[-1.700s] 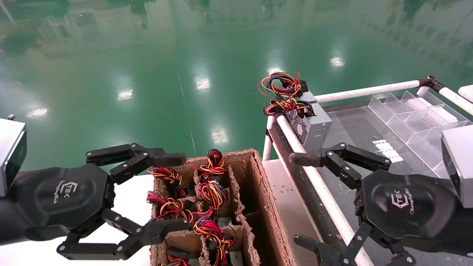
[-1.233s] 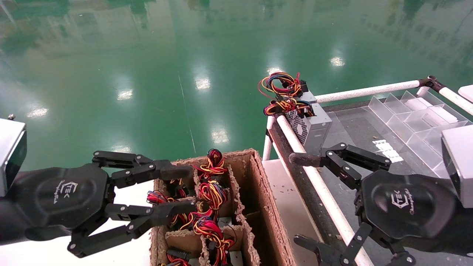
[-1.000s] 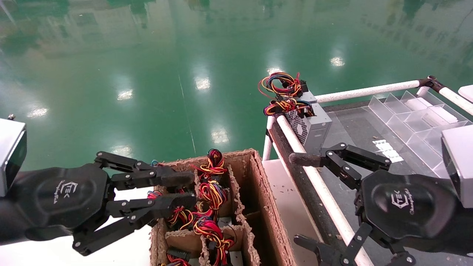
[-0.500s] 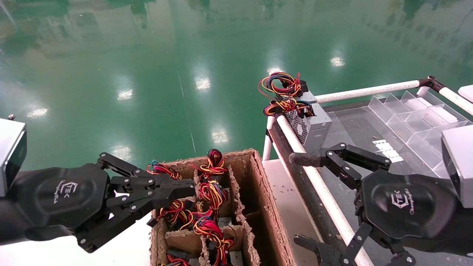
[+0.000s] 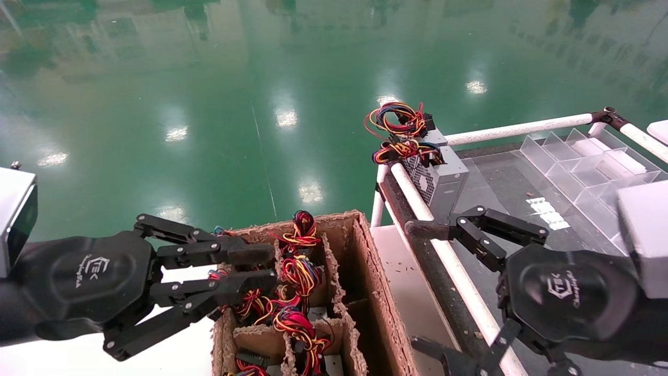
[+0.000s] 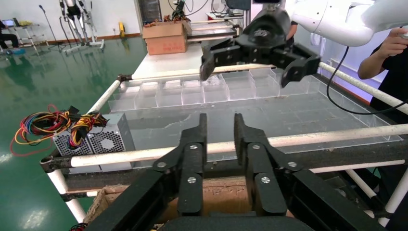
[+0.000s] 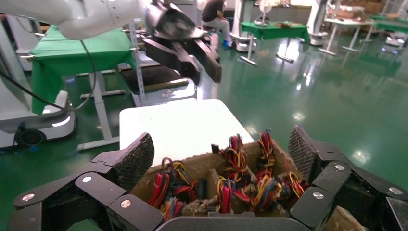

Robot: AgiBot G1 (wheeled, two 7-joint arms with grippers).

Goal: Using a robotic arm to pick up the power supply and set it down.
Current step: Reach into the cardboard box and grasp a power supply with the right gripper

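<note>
left gripper [image 5: 261,270]: fingers nearly closed, over cardboard box [image 5: 365,292] wires | right gripper [image 5: 425,287]: wide open, empty | power supplies [image 5: 438,177]: two on desk [image 5: 501,183] | logos unreadable

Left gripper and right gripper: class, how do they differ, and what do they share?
The left gripper has fingers nearly together; the right gripper is spread wide. The left gripper is over the cardboard box; the right gripper over the white rail. Both are black with white logos.
</note>
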